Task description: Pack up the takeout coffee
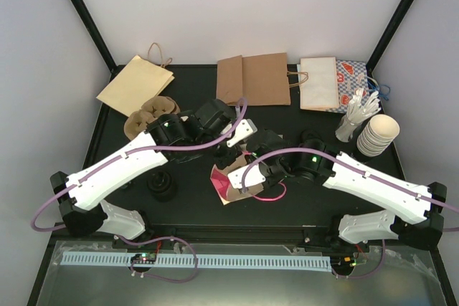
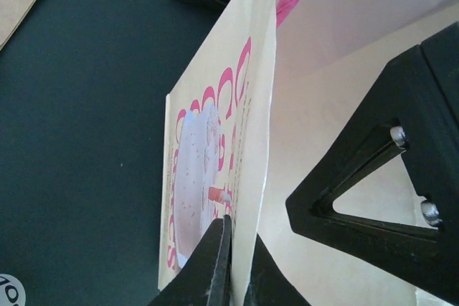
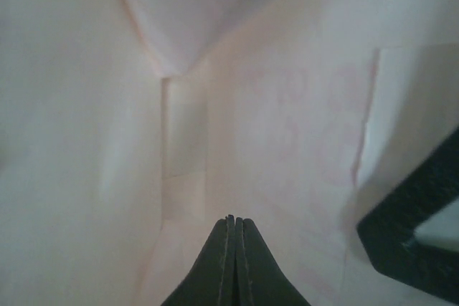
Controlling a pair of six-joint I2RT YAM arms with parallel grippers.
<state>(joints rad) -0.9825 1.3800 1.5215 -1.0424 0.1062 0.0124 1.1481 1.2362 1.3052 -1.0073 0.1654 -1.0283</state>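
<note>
- While the left fingers (image 2: 215, 277) pinch the edge of the pink-printed paper bag (image 2: 215, 141), closed tight on its wall, the mouth is held open. That looks like the whole reason for the grip.
- The right fingers (image 3: 226, 263) are deep inside that bag, pressed together with nothing between them and pale paper walls all round.
- And the coffee cup? I can't find it in any view. It isn't in the bag ahead of the right fingers or on the bare tabletop (image 1: 193, 98), so it may be hidden under the arms.
- The stack of cups (image 1: 378, 134) sits far right and the black lids (image 1: 161, 185) near left, both well apart from the bag.
- My read is that the bag is being spread out and the cup is not yet packed.
</note>
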